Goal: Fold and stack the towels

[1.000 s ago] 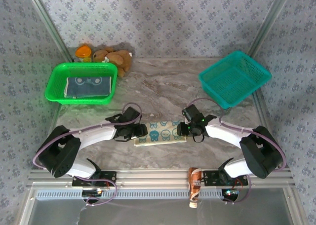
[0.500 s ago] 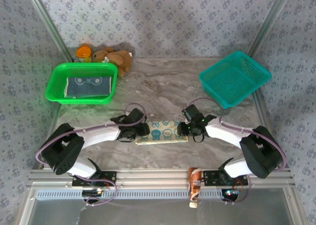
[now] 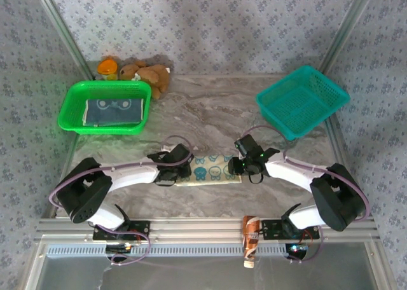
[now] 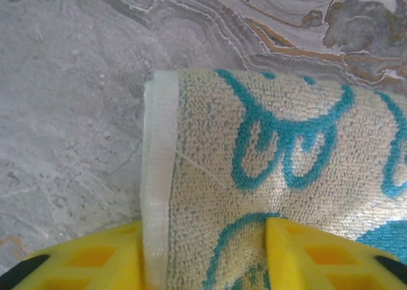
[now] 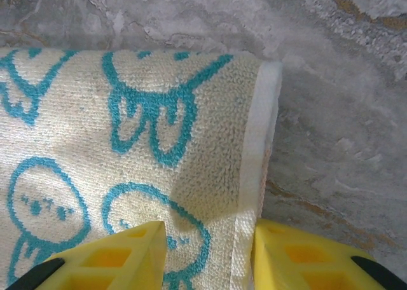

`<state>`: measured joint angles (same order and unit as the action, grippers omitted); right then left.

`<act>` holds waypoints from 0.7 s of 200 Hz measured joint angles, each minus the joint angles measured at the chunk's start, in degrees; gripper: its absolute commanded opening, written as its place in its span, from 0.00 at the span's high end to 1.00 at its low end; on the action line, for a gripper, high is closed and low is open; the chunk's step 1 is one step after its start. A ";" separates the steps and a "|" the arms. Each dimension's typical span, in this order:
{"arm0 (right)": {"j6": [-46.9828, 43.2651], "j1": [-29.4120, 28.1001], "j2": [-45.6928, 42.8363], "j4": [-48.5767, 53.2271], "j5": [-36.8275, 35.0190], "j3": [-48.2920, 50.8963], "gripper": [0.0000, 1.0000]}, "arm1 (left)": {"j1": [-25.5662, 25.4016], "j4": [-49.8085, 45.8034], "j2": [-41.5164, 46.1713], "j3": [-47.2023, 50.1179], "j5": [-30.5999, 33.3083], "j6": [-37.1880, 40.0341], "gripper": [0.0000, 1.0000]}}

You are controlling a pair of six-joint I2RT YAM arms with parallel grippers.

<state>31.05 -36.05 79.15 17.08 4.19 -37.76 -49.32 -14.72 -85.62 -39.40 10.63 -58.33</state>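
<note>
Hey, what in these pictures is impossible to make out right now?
Top view: both ends of the pale towel lie under the left claw and right claw.
Top view: the print on the dark towel in the green basket is too small.
Wrist views: frame edges cut the pale towel off.

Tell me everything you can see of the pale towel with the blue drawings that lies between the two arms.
The pale towel looks like cream terry cloth printed with teal cartoon figures, with a smooth white hem at each short end. It lies flat as a narrow strip, apparently folded, on the marble-patterned table. The left pincer straddles its left end and the right pincer its right end, their yellow fingers apart.
</note>
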 measured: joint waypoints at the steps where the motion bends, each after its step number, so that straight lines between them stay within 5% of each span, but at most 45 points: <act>1: 0.00 0.00 -0.02 0.00 0.02 0.00 0.56 | -0.04 0.04 -0.04 0.00 0.17 -0.11 0.64; 42: 0.02 0.02 -1.88 0.66 -0.37 0.00 0.46 | -0.96 1.51 -1.53 -0.59 2.16 1.01 1.00; 79: 0.11 0.55 -4.37 1.27 -0.35 0.00 0.27 | -1.07 -0.24 -1.44 -1.53 2.73 2.82 1.00; 95: 0.24 1.07 -5.68 1.57 -0.42 0.00 0.01 | -1.07 -3.67 -0.79 -2.27 3.26 3.78 1.00; 140: 0.24 2.51 -9.16 2.21 -0.37 -0.02 0.00 | -1.05 -18.14 4.70 -6.64 5.57 7.37 1.00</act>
<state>31.29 -33.54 70.00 19.29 3.81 -37.78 -50.37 -32.86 -80.93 -46.04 16.21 -50.96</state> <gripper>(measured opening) 0.997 0.057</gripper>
